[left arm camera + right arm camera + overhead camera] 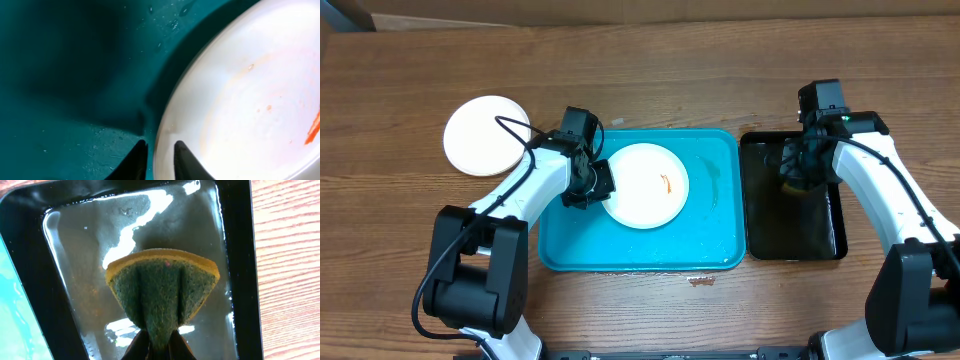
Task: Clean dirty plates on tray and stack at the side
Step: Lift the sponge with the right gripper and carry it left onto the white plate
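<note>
Straddling the left rim of the dirty plate (pixel 642 190), your left gripper (pixel 603 186) is barely open; whether it grips, you cannot tell. Your right gripper (pixel 159 347), clamped on the sponge (pixel 162 292), hangs well to the right.

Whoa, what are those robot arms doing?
They're washing dishes. The left claw straddles the rim of a white plate with an orange smear on it, lying in the blue tray. The right claw squeezes a green and yellow sponge over the wet black tray. A second plate sits on the wood beside the blue tray, with no smear showing.
</note>
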Controlling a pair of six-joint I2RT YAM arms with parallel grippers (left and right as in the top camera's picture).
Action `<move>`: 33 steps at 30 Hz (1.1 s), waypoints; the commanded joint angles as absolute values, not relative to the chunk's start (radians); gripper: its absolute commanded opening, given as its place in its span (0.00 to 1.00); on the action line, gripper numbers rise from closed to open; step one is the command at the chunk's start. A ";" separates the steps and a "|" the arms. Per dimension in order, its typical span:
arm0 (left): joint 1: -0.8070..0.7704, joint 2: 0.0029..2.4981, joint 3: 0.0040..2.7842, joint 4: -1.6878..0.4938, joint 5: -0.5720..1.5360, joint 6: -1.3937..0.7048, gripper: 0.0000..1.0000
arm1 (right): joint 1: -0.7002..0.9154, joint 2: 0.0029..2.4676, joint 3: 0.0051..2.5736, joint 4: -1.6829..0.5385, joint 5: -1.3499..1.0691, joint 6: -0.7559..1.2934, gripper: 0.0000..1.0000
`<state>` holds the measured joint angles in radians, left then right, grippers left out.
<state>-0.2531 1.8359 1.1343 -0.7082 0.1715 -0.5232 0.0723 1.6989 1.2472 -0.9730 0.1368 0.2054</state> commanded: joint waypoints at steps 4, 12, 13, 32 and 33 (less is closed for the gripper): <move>-0.265 1.851 1.140 -0.701 0.160 -0.516 0.23 | 0.072 1.691 1.276 -0.953 0.138 0.210 0.04; -0.271 1.857 1.138 -0.699 0.142 -0.516 0.18 | 0.072 1.691 1.276 -0.960 0.136 0.210 0.04; -0.271 1.857 1.137 -0.700 0.141 -0.516 0.18 | 0.072 1.691 1.276 -0.960 0.130 0.210 0.04; -0.326 1.857 1.136 -0.694 0.124 -0.520 0.04 | 0.217 1.691 1.351 -0.905 -0.136 0.144 0.04; -0.333 1.857 1.136 -0.694 0.123 -0.520 0.04 | 0.237 1.691 1.355 -0.902 -0.136 0.137 0.04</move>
